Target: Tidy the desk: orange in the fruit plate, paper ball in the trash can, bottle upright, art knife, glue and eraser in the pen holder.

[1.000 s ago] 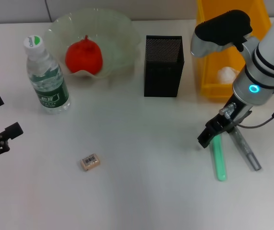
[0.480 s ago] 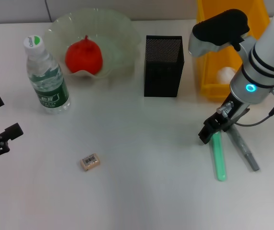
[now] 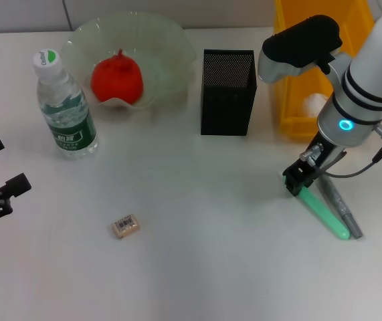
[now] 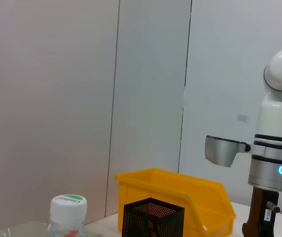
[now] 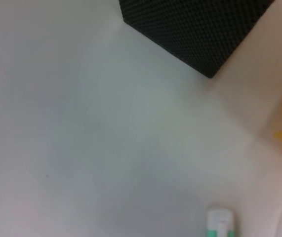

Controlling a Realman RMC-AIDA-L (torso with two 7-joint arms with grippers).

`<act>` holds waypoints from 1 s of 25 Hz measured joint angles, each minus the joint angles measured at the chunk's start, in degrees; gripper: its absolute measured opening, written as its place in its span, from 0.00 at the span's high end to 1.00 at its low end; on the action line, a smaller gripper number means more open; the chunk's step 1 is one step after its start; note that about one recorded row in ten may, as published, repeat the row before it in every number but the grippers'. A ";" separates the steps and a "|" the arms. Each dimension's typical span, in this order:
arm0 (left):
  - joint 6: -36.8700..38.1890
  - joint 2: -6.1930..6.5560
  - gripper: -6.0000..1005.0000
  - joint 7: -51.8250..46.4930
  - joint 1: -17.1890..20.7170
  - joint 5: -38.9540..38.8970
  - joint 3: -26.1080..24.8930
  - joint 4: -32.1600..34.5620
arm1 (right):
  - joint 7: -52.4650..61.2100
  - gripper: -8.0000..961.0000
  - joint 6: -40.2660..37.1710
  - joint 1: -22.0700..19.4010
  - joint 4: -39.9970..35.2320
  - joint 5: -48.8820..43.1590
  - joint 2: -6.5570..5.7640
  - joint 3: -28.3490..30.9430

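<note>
The orange (image 3: pixel 117 79) lies in the pale-green fruit plate (image 3: pixel 170 33). The bottle (image 3: pixel 65 110) stands upright left of it. The paper ball (image 3: pixel 314 103) lies in the yellow trash can (image 3: pixel 291 124). The eraser (image 3: pixel 125 226) lies on the desk at front left. The pen holder (image 3: pixel 227 93) stands mid-desk. My right gripper (image 3: pixel 301 179) is low over the desk, closing on the upper end of the green glue pen (image 3: pixel 326 215). The grey art knife (image 3: pixel 343 208) lies beside the pen. My left gripper (image 3: pixel 15 160) is open and empty at the left edge.
The left wrist view shows the bottle's cap (image 4: pixel 68 202), the pen holder (image 4: pixel 153 217), the trash can (image 4: pixel 180 185) and the right arm (image 4: pixel 274 163). The right wrist view shows the pen holder's corner (image 5: pixel 195 29) and the glue pen's end (image 5: pixel 220 224).
My right gripper has moved a little. The green glue pen has swung with it, its far end now pointing right beside the art knife. The left arm has not moved.
</note>
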 joint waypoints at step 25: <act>-0.29 -0.06 0.20 -0.15 0.26 0.00 -0.25 -0.08 | -2.12 0.81 -9.16 -11.48 -47.72 1.94 -0.21 3.03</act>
